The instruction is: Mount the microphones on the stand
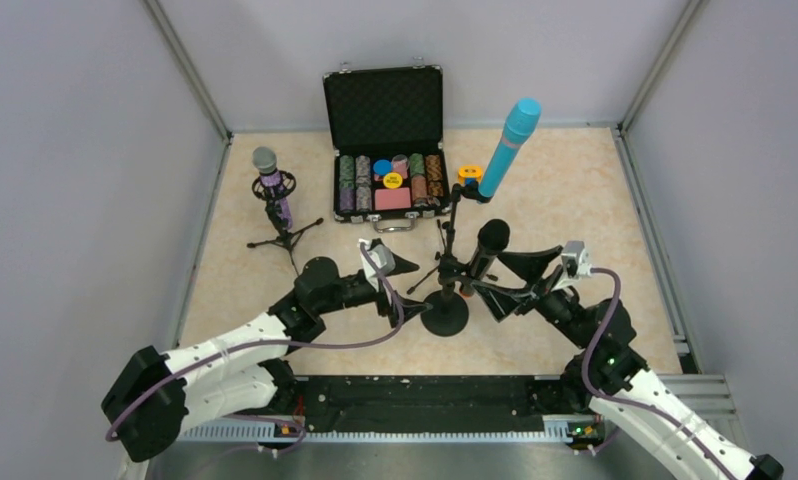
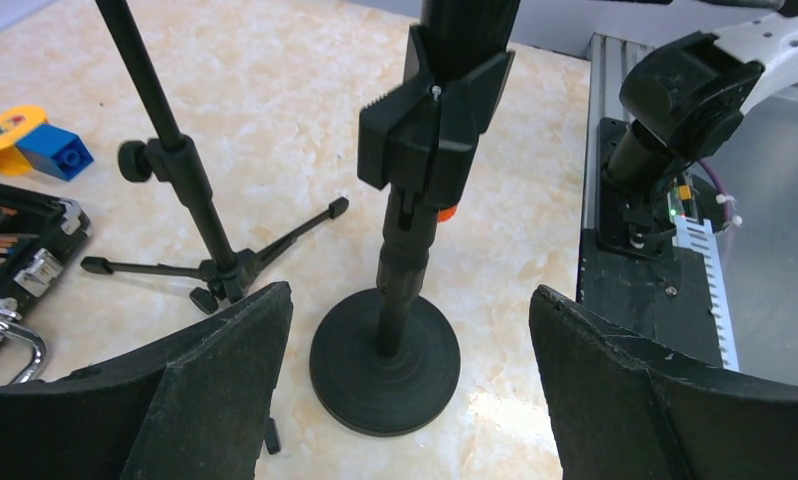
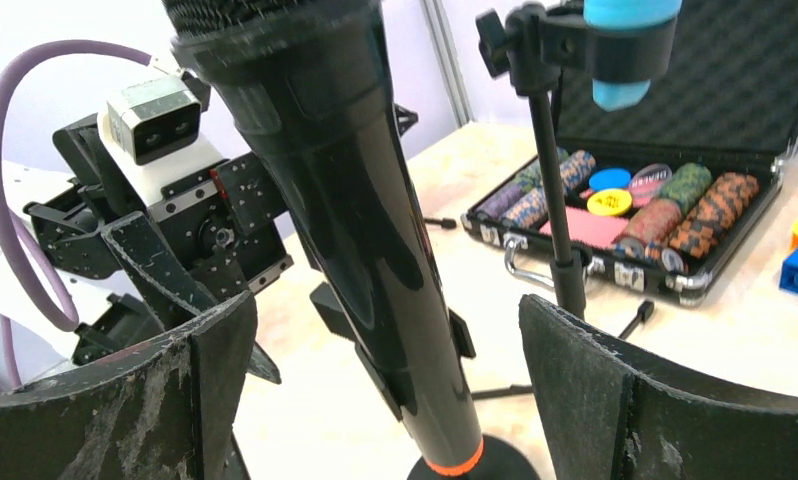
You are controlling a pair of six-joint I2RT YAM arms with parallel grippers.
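— Purple mic [image 1: 265,160] first: where is it?

— Far left of your bench [image 1: 595,200], head up in a small tripod stand [image 1: 283,228], well apart from both arms.

— My left gripper?

— Your left gripper [image 1: 407,290] is spread wide and holds nothing. It sits well above the table, just left of the round-base stand [image 1: 445,318]. In the wrist view its fingers [image 2: 205,400] frame that base without touching it.

— And the black mic?

— The black mic [image 1: 488,248] sits in the round-base stand's clip [image 2: 430,125], tilted, mesh head up, orange ring at the low end.

— The cyan mic?

— The cyan mic [image 1: 510,140] is behind it, clipped at the top of a tall tripod stand [image 1: 454,225], leaning right with its head highest.

— Right gripper?

— Your right gripper [image 1: 513,280] is spread as well. Its fingers [image 3: 625,400] stand on either side of the black mic with a gap on each side, pinching nothing.

— Anything else?

— An open case [image 1: 383,100] of poker chips at the back, and a yellow and blue block [image 1: 469,174] just right of it.
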